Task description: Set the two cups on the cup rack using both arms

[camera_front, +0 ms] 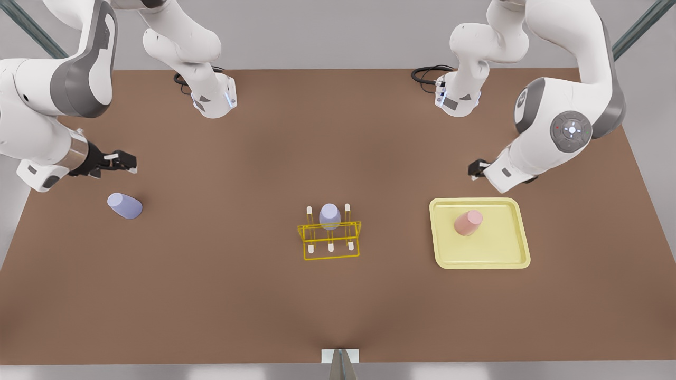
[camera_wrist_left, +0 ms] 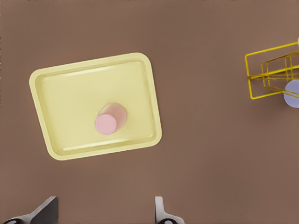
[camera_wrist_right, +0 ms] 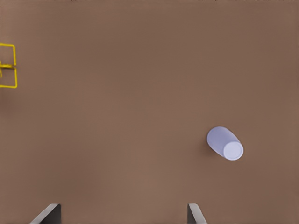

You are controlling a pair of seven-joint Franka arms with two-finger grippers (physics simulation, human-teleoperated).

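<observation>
A salmon pink cup [camera_front: 468,222] [camera_wrist_left: 110,120] stands on a pale-yellow tray [camera_front: 507,253] [camera_wrist_left: 70,93] at the front view's right. My left gripper [camera_front: 475,169] [camera_wrist_left: 103,212] hovers open just behind that tray, with nothing between its fingers. At the front view's left a lavender cup [camera_front: 125,206] [camera_wrist_right: 225,143] stands upside down on the table. Behind it my right gripper [camera_front: 124,161] [camera_wrist_right: 122,213] is open and empty. The yellow wire cup rack [camera_front: 330,248] [camera_wrist_left: 271,70] [camera_wrist_right: 8,65] sits at the table's middle, and another lavender cup [camera_front: 329,216] [camera_wrist_left: 293,93] sits upside down on one of its back pegs.
The brown table [camera_front: 211,295] spreads wide around the rack. Both white arms reach in from the far corners, with their bases [camera_front: 214,100] [camera_front: 458,97] at the back edge. A small grey-white fixture [camera_front: 340,361] sits at the near edge.
</observation>
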